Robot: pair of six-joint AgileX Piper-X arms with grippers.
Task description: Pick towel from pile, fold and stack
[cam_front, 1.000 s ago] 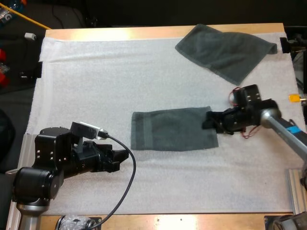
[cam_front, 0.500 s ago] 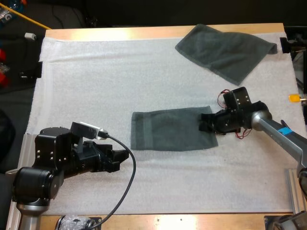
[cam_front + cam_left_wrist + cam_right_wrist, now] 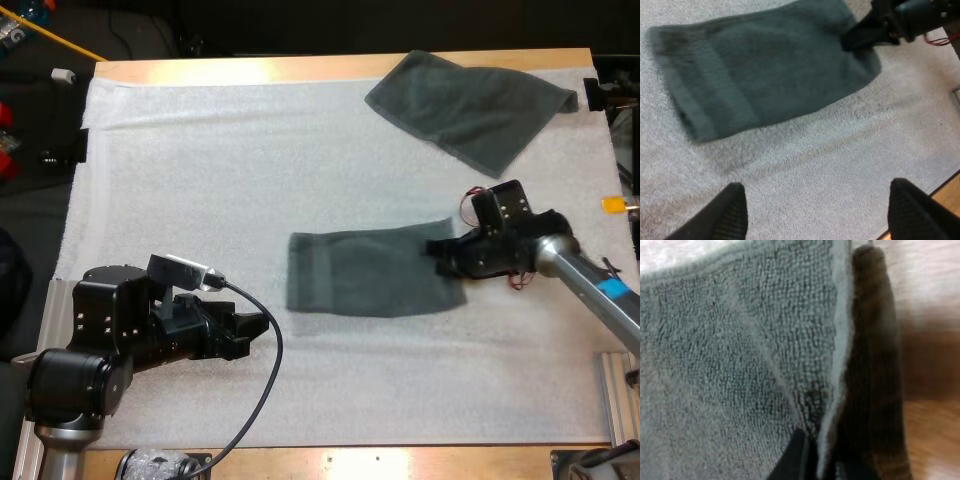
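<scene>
A dark grey-green folded towel [image 3: 370, 272] lies flat on the white mat [image 3: 200, 180], right of centre. My right gripper [image 3: 440, 252] is shut on its right edge; up close the towel [image 3: 740, 365] has its hem pinched between the right gripper [image 3: 812, 460] fingers. My left gripper [image 3: 255, 330] is held high near the mat's front left, open and holding nothing, well short of the towel's left end. From there the towel [image 3: 760, 75] stretches ahead of the open left gripper [image 3: 820, 210], and the right gripper [image 3: 855, 37] sits at its far end.
A second dark grey-green towel [image 3: 470, 105] lies spread loosely at the mat's far right corner. The wooden table edge [image 3: 300, 68] runs along the far side. Bare mat spreads across the left half and the front.
My right gripper has closed on the towel's right edge, and the towel has slid a little to the right with it. My left arm has not moved.
</scene>
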